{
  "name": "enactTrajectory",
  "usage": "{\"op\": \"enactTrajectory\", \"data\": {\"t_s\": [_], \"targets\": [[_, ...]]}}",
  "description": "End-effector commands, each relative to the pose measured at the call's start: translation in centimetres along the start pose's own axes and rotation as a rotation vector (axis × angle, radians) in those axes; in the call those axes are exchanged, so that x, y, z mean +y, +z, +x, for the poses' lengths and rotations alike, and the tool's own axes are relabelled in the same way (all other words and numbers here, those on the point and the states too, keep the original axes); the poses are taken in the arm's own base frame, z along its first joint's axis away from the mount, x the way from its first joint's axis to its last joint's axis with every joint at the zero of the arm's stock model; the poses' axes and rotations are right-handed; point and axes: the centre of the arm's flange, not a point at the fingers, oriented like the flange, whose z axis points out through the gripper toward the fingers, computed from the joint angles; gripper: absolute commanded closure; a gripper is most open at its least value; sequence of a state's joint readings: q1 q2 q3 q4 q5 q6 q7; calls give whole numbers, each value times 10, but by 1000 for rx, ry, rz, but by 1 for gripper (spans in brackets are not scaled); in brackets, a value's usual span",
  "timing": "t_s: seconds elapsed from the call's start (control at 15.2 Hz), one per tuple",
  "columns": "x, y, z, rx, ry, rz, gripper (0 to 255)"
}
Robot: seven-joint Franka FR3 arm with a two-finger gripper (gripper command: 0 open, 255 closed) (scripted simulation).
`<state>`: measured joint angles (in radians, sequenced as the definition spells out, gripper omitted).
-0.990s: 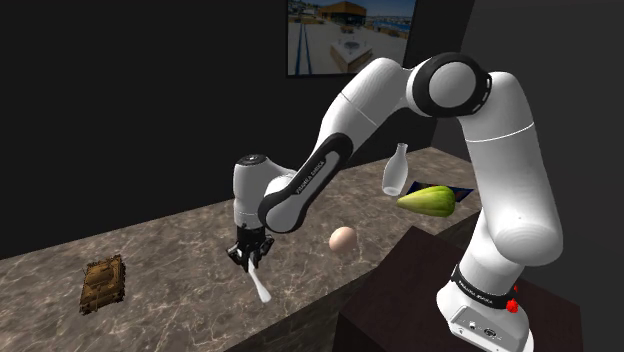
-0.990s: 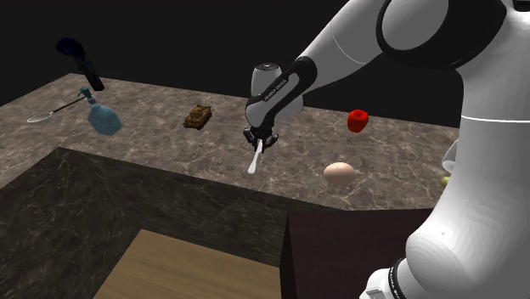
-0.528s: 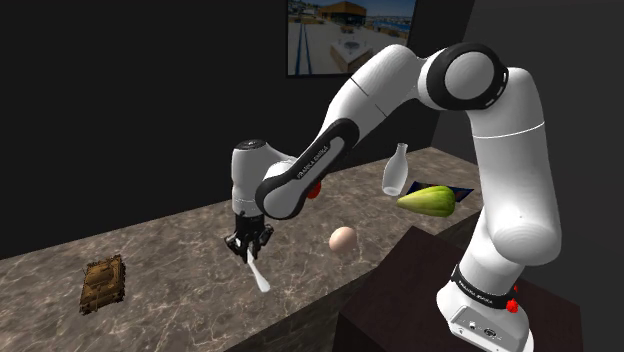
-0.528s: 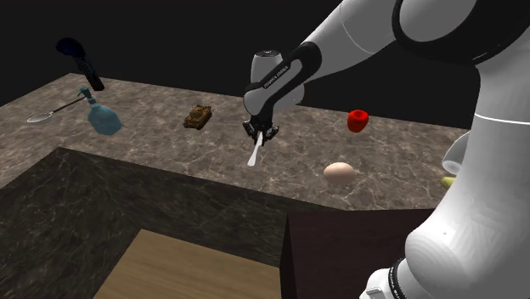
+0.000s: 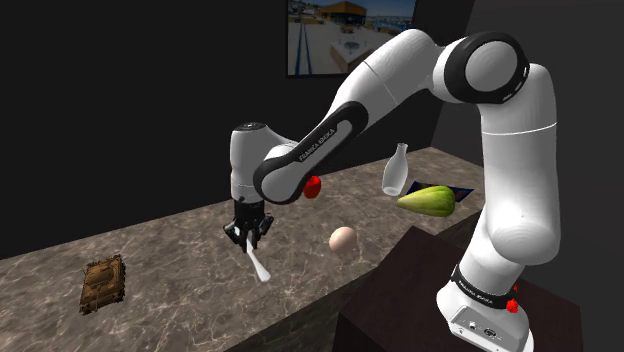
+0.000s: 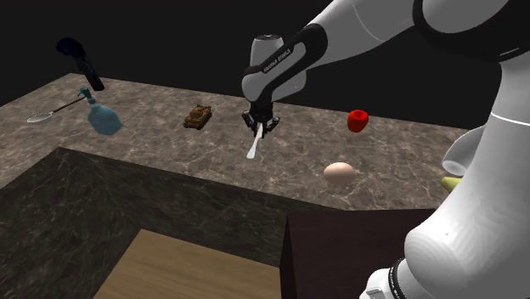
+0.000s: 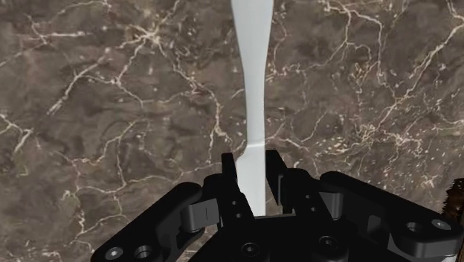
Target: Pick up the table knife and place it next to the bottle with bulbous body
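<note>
Because the tool point(image 5: 247, 236) pinches the white knife point(image 5: 258, 264) near its middle, it hangs clear of the table point(image 5: 170, 250), well apart from the blue bottle point(image 6: 104, 119)

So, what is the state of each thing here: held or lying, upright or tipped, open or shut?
gripper: shut on the knife.
knife: white, held near its middle, roughly level over the counter.
white bottle: upright on the counter.
blue bottle: seems tipped on its side.
egg: resting on the counter.
spoon: lying flat.
</note>
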<state>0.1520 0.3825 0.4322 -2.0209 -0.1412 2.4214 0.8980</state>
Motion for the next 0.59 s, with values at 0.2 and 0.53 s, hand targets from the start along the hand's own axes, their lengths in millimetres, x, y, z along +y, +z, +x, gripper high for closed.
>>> {"op": "enactTrajectory", "data": {"t_s": [0.2,0.53], "targets": [[-3,-26,0,0,0,0,255],[-5,-52,0,0,0,0,255]]}}
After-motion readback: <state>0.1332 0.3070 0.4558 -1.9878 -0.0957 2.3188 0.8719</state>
